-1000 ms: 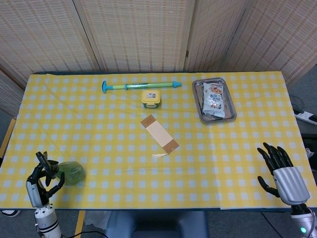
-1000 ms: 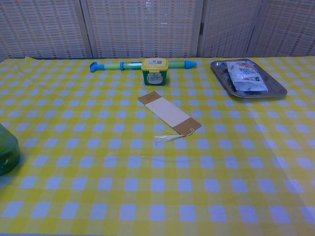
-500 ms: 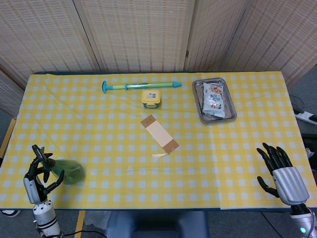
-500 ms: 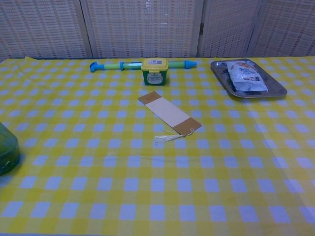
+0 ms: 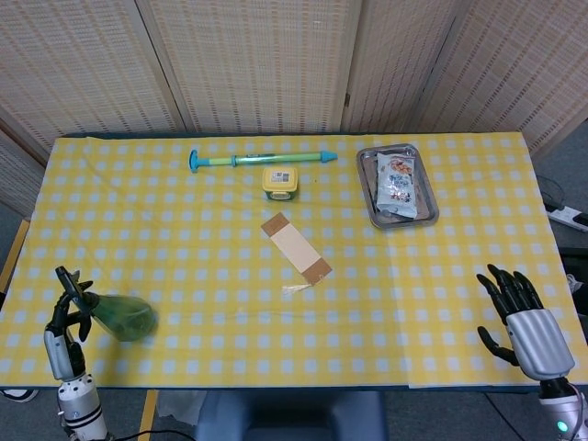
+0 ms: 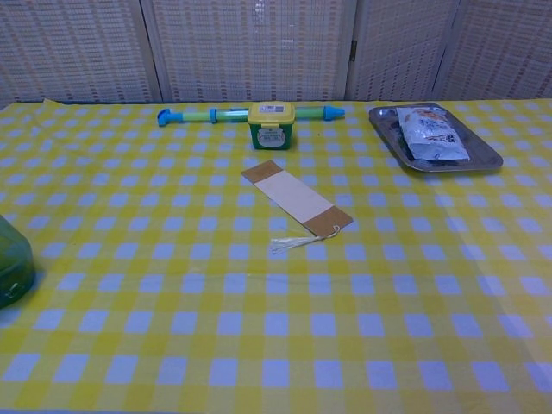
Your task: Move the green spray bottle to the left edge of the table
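The green spray bottle (image 5: pixel 127 318) lies near the front left corner of the yellow checked table; the chest view shows only its green body (image 6: pixel 13 263) at the left border. My left hand (image 5: pixel 64 322) stands at the bottle's narrow end, at the table's edge, holding it with the fingers around its head. My right hand (image 5: pixel 524 322) hovers at the front right corner with its fingers spread and empty. Neither hand shows in the chest view.
A brown-and-cream card (image 5: pixel 296 246) with a tassel lies mid-table. Behind it stand a yellow-lidded tub (image 5: pixel 280 181) and a long blue-green pump tube (image 5: pixel 262 159). A metal tray (image 5: pixel 372 197) holding a snack packet (image 5: pixel 397 182) sits at the back right.
My left hand has shifted slightly to the left, toward the table edge, still at the bottle's neck. The bottle has stayed almost in place. The right hand has not moved.
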Available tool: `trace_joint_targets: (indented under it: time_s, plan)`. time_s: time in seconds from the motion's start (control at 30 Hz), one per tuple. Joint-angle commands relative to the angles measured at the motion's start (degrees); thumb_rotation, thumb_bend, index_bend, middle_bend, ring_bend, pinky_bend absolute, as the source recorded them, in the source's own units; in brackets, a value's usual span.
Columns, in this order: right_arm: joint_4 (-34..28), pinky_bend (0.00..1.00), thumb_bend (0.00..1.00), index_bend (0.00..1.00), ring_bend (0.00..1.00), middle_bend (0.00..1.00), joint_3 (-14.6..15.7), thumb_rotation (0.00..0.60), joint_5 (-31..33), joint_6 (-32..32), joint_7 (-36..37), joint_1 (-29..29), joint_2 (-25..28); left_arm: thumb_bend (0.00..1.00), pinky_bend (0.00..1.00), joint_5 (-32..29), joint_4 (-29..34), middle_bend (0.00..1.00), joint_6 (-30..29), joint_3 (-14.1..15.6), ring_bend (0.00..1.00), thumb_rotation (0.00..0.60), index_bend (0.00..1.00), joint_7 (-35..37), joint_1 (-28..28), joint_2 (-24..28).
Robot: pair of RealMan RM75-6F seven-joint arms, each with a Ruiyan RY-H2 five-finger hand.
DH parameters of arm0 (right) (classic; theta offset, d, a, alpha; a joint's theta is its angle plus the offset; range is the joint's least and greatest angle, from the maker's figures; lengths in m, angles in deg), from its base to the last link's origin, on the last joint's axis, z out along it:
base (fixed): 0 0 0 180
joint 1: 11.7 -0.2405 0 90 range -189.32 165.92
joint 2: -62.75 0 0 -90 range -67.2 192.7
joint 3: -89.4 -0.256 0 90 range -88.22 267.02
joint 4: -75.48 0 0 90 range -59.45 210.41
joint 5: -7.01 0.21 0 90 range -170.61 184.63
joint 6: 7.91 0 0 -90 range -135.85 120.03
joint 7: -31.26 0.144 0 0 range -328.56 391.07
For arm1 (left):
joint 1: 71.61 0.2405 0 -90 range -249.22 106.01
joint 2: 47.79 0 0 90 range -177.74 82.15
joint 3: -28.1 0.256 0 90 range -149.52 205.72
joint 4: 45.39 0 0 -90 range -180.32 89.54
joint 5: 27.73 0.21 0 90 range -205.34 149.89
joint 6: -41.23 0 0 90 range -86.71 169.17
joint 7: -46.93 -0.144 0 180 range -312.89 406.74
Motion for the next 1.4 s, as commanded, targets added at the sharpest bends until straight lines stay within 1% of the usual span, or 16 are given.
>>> trace_joint_targets:
  time_s: [0.03,0.23,0.57,0.73,0.87,0.9,0.93,0.97,1.0,1.03,1.07,1.13,1.2,1.23,1.33,1.4]
  plan:
    - [-0.04,0.0,0.39,0.0,0.0,0.0,0.05,0.6,-0.02,0.16,-0.07,-0.06,-0.04,0.2,1.0,-0.39,-0.32,0.3,0.33,-0.11,1.0,0.0,0.26,0.36,0.29,0.1]
    - [-0.03,0.0,0.39,0.0,0.0,0.0,0.13,0.6,-0.28,0.08,-0.22,-0.06,-0.07,0.2,1.0,-1.43,-0.87,0.3,0.82,-1.08,1.0,0.0,0.26,0.77,0.65,0.76]
    - [0.07,0.0,0.39,0.0,0.0,0.0,0.08,0.6,-0.12,0.26,-0.22,-0.16,-0.1,0.2,1.0,-3.9,-3.74,0.29,2.25,-2.82,1.0,0.0,0.26,2.87,1.94,2.15]
    - [0.06,0.0,0.39,0.0,0.0,0.0,0.05,0.6,-0.07,0.14,-0.17,-0.12,-0.09,0.2,1.0,-6.56,-5.53,0.29,3.18,-5.67,1.0,0.0,0.26,5.13,2.39,4.17]
    - [0.13,0.0,0.39,0.0,0.0,0.0,-0.03,0.6,0.07,0.01,-0.03,-0.06,-0.06,0.21,1.0,-7.2,-5.52,0.29,3.5,-6.72,1.0,0.0,0.25,5.85,2.62,6.87]
    - [0.13,0.0,0.39,0.0,0.0,0.0,-0.03,0.6,0.08,0.04,-0.07,-0.06,-0.09,0.21,1.0,-6.97,-5.25,0.3,3.33,-6.61,0.98,0.0,0.25,5.54,2.69,7.53]
    - [0.13,0.0,0.39,0.0,0.0,0.0,0.0,0.6,0.05,0.08,-0.14,-0.07,-0.11,0.21,1.0,-6.51,-4.86,0.3,3.27,-6.23,0.93,0.0,0.25,5.23,2.75,8.24]
    - [0.12,0.0,0.39,0.0,0.0,0.0,0.04,0.6,0.01,0.16,-0.31,-0.09,-0.16,0.21,0.96,-5.7,-4.13,0.31,3.58,-5.35,0.85,0.0,0.25,4.86,2.88,9.32]
    - [0.09,0.0,0.39,0.0,0.0,0.0,0.04,0.6,-0.02,0.18,-0.43,-0.11,-0.19,0.21,0.86,-4.89,-3.5,0.32,4.04,-4.43,0.72,0.0,0.25,4.51,2.98,10.31]
    - [0.05,0.0,0.39,0.0,0.0,0.0,0.07,0.6,-0.04,0.23,-0.55,-0.12,-0.22,0.21,0.7,-3.68,-2.86,0.33,4.72,-3.05,0.58,0.0,0.25,3.29,3.06,11.82]
    - [0.04,0.0,0.39,0.0,0.0,0.0,0.08,0.6,-0.06,0.22,-0.6,-0.11,-0.23,0.21,0.56,-2.71,-2.59,0.33,5.13,-2.02,0.49,0.0,0.25,1.89,3.02,13.0]
    - [0.06,0.0,0.39,0.0,0.0,0.0,0.1,0.6,-0.04,0.2,-0.69,-0.08,-0.27,0.21,0.37,-0.71,-2.84,0.34,6.05,0.02,0.38,0.007,0.25,-2.48,2.71,15.45]
    - [0.12,0.0,0.39,0.0,0.0,0.0,0.07,0.6,0.03,0.3,-0.8,-0.12,-0.35,0.21,0.25,1.19,-3.11,0.35,7.51,2.08,0.32,0.033,0.25,-9.46,2.24,18.59]
    - [0.16,0.0,0.39,0.0,0.0,0.0,0.08,0.6,0.06,0.4,-0.9,-0.15,-0.4,0.21,0.21,1.95,-2.79,0.35,8.81,3.11,0.3,0.047,0.25,-13.53,2.02,20.66]
    - [0.24,0.0,0.39,0.0,0.0,0.0,0.07,0.6,0.22,0.8,-1.4,-0.3,-0.64,0.21,0.15,3.01,1.19,0.33,12.86,5.42,0.21,0.08,0.23,-21.05,1.89,26.46]
    - [0.26,0.0,0.39,0.0,0.0,0.0,0.06,0.6,0.36,1.2,-1.94,-0.44,-0.88,0.21,0.11,2.8,4.77,0.28,15.45,6.15,0.14,0.134,0.19,-24.69,1.79,29.51]
